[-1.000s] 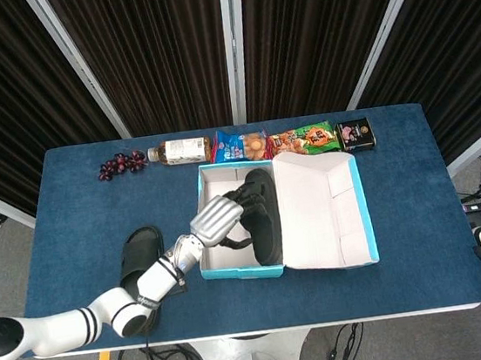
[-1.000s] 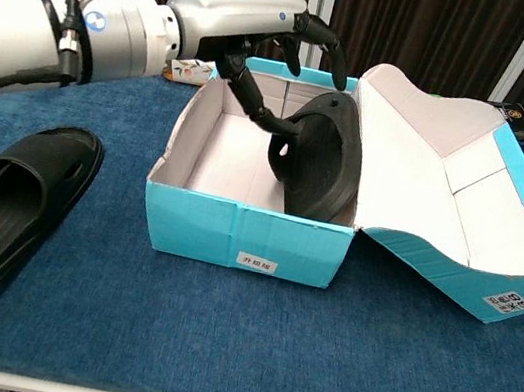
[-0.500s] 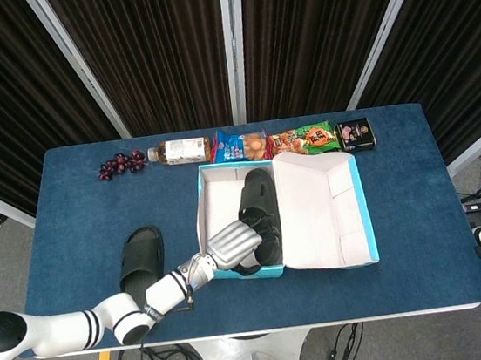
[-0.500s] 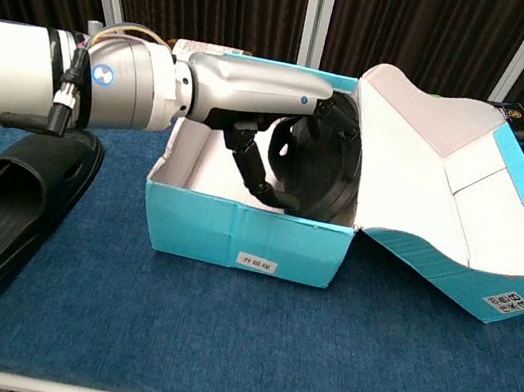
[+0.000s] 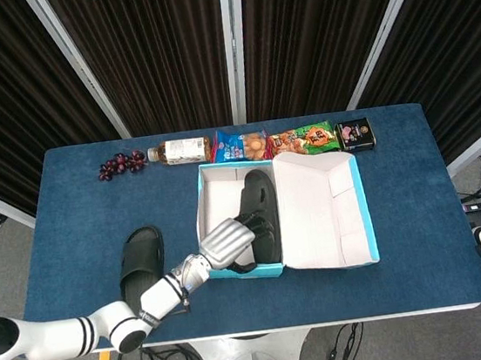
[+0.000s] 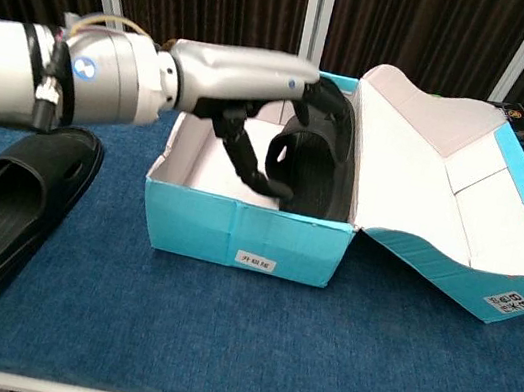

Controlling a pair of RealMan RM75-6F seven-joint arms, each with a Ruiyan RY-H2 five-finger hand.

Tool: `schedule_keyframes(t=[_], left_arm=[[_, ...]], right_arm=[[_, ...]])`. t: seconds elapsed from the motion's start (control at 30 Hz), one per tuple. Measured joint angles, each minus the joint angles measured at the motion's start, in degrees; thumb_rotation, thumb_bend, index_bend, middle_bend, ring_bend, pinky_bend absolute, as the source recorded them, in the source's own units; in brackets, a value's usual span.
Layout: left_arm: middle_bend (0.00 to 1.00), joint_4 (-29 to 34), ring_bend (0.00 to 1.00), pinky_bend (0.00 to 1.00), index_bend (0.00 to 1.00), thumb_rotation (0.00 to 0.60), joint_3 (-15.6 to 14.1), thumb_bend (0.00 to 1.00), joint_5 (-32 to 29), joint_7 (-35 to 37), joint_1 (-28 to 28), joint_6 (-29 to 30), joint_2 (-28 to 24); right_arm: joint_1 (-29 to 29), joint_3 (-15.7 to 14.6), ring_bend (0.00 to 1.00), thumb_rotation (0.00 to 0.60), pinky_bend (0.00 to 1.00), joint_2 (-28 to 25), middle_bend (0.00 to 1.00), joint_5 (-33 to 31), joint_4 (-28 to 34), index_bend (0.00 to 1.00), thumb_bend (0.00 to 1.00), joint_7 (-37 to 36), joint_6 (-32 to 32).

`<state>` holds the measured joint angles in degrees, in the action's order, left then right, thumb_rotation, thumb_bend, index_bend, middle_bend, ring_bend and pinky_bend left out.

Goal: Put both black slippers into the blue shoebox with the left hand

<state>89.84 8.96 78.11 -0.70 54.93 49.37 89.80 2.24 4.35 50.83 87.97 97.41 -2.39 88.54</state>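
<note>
The blue shoebox (image 5: pixel 243 273) (image 6: pixel 245 234) stands open mid-table, its lid (image 5: pixel 325 212) folded out to the right. One black slipper (image 5: pixel 261 208) (image 6: pixel 321 161) lies inside along the box's right side, leaning on that wall. My left hand (image 5: pixel 228 240) (image 6: pixel 252 78) reaches over the box's front left corner. Its fingers (image 6: pixel 248 158) hang spread inside, over the slipper's strap, with no grip that I can see. The other black slipper (image 5: pixel 141 261) (image 6: pixel 0 211) lies flat on the blue cloth left of the box. My right hand is off the table's right side.
Along the far edge lie grapes (image 5: pixel 122 165), a bottle (image 5: pixel 180 150), two snack packs (image 5: pixel 241 145) (image 5: pixel 303 139) and a black tin (image 5: pixel 356 134) (image 6: pixel 515 117). The lid takes up the table right of the box.
The slipper was already inside the box, tilted up, and now lies lower in it. My left hand has since come down slightly and drawn back toward the front left corner.
</note>
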Motion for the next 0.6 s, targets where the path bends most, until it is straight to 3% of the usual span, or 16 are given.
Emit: schedule_keyframes(t=[0.07,0.17,0.3,0.4,0.6], left_arm=[[0.2,1.3,0.03,0.22,0.31,0.6,0.5,0.24,0.0,1.5,-1.7,2.8,-2.2],[0.2,2.9,0.14,0.29,0.3,0.6,0.8,0.23,-1.1,2.8,-5.0,5.8,-6.9],[0.16,4.2,0.39,0.56,0.24,0.6,-0.4,0.17,-6.2,1.1,-9.1,6.9,-13.3],[0.13,4.9,0.5,0.66,0.19,0.6,-1.9,0.12,-10.1,-3.1,-11.4,7.4,-15.4],[0.05,7.0,0.54,0.69,0.11,0.6,-6.6,0.06,-21.0,-12.0,-14.5,5.2,-18.4]], right_arm=[[0.0,0.0,0.0,0.6,0.12,0.0,0.09,0.2,-0.1,0.08,0.08,-0.2,0.1],[0.0,0.1,0.0,0.6,0.12,-0.1,0.09,0.2,-0.4,0.08,0.08,-0.7,0.3],[0.2,0.1,0.0,0.6,0.12,0.0,0.09,0.4,-0.9,0.08,0.08,-1.1,0.1],[0.5,0.1,0.0,0.6,0.12,0.3,0.09,0.6,-1.1,0.08,0.08,-1.4,-0.4],[1.2,0.0,0.0,0.6,0.12,0.6,0.09,1.2,-1.1,0.08,0.08,-1.1,-1.0]])
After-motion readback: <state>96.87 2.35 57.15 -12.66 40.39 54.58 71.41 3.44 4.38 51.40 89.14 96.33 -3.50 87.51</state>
